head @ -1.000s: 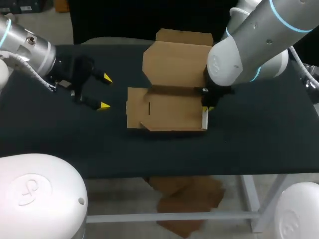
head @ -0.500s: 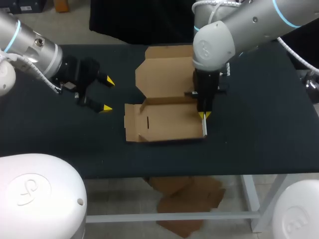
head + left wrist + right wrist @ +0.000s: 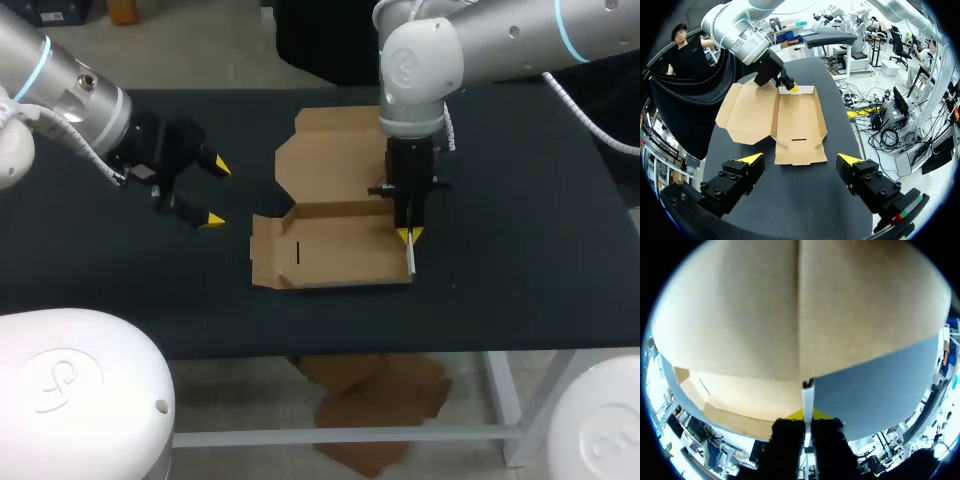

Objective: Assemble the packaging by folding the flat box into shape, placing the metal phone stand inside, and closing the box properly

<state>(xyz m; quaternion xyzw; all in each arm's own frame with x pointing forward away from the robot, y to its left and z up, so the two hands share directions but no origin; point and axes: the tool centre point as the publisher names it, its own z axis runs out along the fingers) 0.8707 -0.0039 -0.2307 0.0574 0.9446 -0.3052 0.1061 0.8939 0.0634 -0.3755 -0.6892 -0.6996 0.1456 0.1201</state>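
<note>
We have the flat brown cardboard box [image 3: 335, 250] at the middle of the frame on the black table [image 3: 520, 260], its tray half-formed and its lid lying open toward the top. Our right gripper [image 3: 410, 235] pinches the thin right side flap [image 3: 409, 262], which stands upright. To do this well, we judge it should hinge on the crease without dragging the tray. Our left gripper [image 3: 214, 193], at the frame's left, hangs spread and empty, well apart from the box. We see no metal phone stand.

Matte black tbl [image 3: 520, 290], evenly lit overhead.
</note>
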